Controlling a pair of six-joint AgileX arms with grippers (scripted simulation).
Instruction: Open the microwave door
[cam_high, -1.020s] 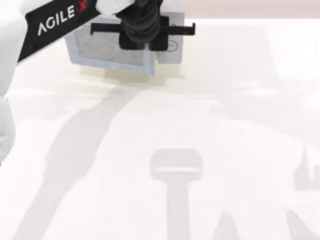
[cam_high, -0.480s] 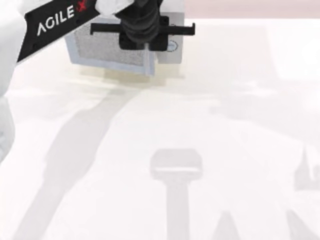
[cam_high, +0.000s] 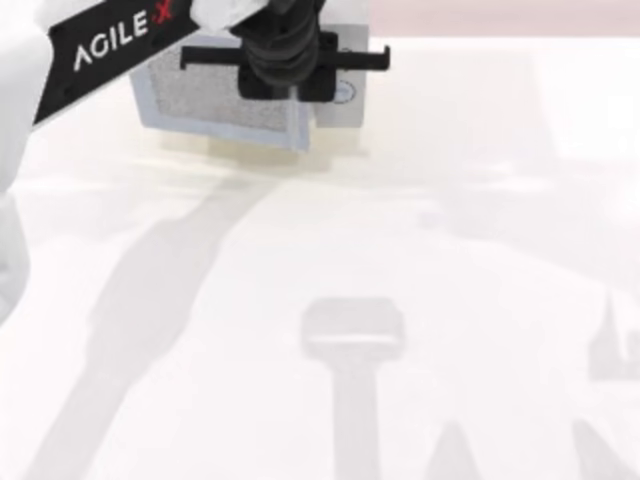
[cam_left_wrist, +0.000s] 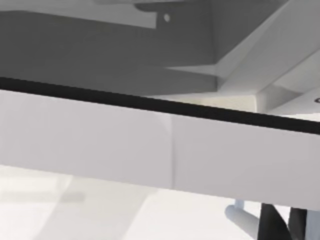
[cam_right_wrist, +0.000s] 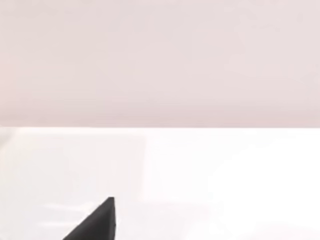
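Note:
The microwave (cam_high: 338, 112) stands at the table's far edge, left of centre. Its door (cam_high: 200, 95), light grey with a speckled mesh window, stands slightly ajar, its right edge swung a little away from the knob strip. My left gripper (cam_high: 290, 90) hangs over that edge, its fingertips hidden under the wrist. In the left wrist view the door panel (cam_left_wrist: 150, 145) fills the middle. The thin bar handle (cam_left_wrist: 240, 217) runs in between the dark fingers (cam_left_wrist: 272, 227), which are shut on it. A dark part of my right gripper (cam_right_wrist: 100, 222) shows only in its own wrist view.
The pale table (cam_high: 450, 250) carries only the arms' grey shadows. A round knob (cam_high: 343, 92) sits on the control strip, right of my left gripper. The right wrist view looks across bare table to a pinkish wall (cam_right_wrist: 160, 60).
Almost nothing: my left gripper stays on the handle and the door keeps the same small opening. The left arm's lower part at the left edge has shifted slightly.

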